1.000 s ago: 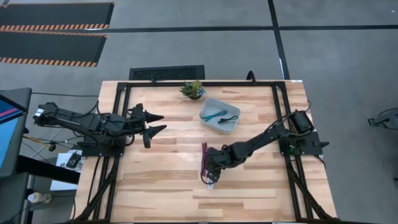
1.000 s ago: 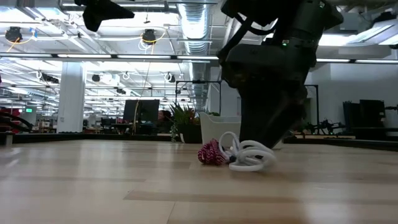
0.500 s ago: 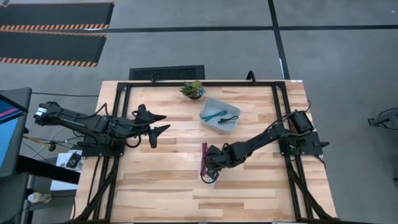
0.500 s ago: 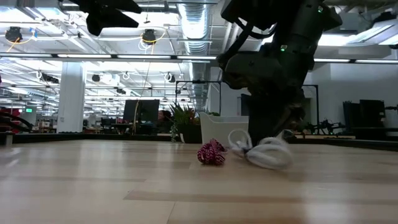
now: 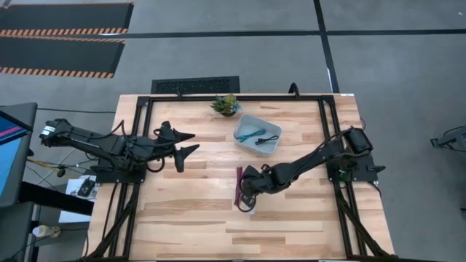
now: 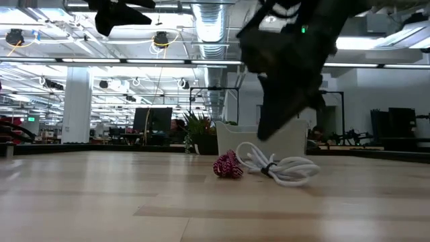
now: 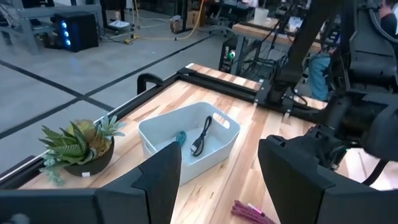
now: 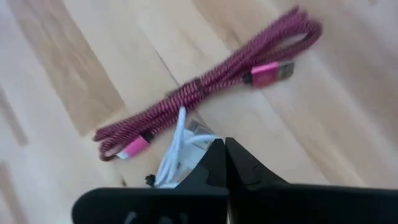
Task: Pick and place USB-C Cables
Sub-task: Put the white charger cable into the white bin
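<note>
Wooden table [image 5: 182,211], unlabelled white cable [image 6: 282,168]

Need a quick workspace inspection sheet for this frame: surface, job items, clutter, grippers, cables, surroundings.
Surface: wooden table, black frame rails.
Job's things: teal cable and black cable in the white bin; maroon cable and white cable side by side on the table.
Clutter: potted plant near the far edge.
Grippers: right gripper shut and empty over the white cable, just above the table; left gripper open, waiting at the left.
Cables: arm wiring beside the left arm.
Surroundings: grey floor, striped mats, a monitor at the left edge, open workshop behind.
</note>
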`<state>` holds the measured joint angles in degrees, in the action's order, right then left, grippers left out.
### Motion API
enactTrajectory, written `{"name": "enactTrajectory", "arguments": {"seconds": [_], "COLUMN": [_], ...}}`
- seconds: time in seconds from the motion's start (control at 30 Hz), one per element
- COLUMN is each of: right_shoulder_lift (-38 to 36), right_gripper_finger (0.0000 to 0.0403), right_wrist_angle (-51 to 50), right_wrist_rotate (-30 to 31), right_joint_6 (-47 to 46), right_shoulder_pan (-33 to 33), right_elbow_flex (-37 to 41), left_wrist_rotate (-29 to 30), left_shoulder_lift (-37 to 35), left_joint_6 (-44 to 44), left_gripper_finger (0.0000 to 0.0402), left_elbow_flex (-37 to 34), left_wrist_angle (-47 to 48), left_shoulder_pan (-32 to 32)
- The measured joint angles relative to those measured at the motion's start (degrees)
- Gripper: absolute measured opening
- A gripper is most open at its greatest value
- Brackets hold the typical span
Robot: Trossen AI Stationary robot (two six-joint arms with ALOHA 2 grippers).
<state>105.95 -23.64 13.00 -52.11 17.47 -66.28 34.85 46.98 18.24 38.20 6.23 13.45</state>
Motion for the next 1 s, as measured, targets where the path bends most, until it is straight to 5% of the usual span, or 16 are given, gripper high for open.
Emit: {"name": "enactTrajectory", "arguments": {"seconds": [0.3, 0.7, 1.0], "right_shoulder_lift": [-7.79, -2.09, 5.19], "right_gripper_finger": [0.0019, 0.0233, 0.0264], "right_wrist_angle": [0.00, -0.04, 1.74], "right_wrist_rotate": [3.02, 0.34, -2.37], "right_joint_6": [3.37, -2.91, -5.05], "right_shoulder_pan": [0.64, 3.40, 2.93], "right_elbow_flex": [-0.07, -0.07, -0.45], "left_wrist_rotate": [0.02, -0.49, -0.47], "left_shoulder_lift": [-0.02, 0.00, 0.00], "left_joint_6": [0.04, 0.48, 0.46], "left_gripper_finger": [0.0203, 0.0203, 0.0203], "left_elbow_flex": [0.02, 0.04, 0.04], "left_wrist_angle": [-0.82, -0.79, -0.61], "left_shoulder_pan": [0.00, 0.00, -0.01]}}
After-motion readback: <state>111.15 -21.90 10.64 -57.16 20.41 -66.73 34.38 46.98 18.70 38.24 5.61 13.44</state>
